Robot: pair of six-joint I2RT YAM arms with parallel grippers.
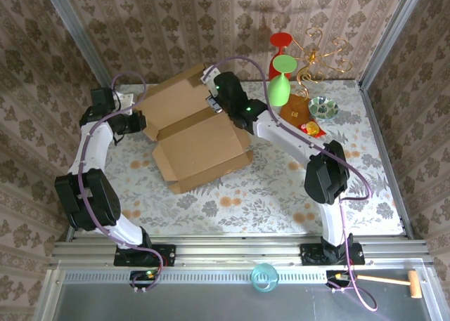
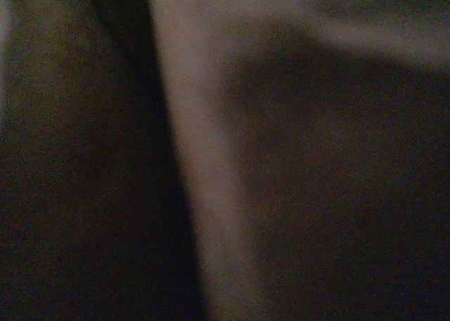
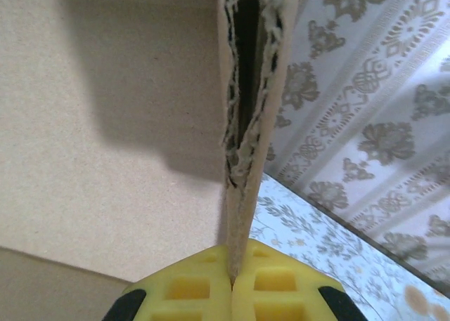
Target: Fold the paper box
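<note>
Paper box (image 1: 204, 149): one. Goblets: two, red goblet (image 1: 281, 40), green goblet (image 1: 279, 89). Mallet (image 1: 394, 282): one. Teal cup (image 1: 265, 276): one. Glass dish (image 1: 323, 108): one.

Item: paper box (image 1: 200, 142), light-brown cardboard, partly folded, centre-left on table (image 1: 281, 194). At its left edge, left gripper (image 1: 138, 126); at its far edge, right gripper (image 1: 212, 104). Far right: green goblet (image 1: 279, 82).

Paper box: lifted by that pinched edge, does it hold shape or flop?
Probably stiff within panels: the paper box is corrugated, with flutes visible at the edge the right gripper pinches. It likely hinges at its creases, since its flaps stand at different angles. Probably light: a thin, hollow sheet.
</note>
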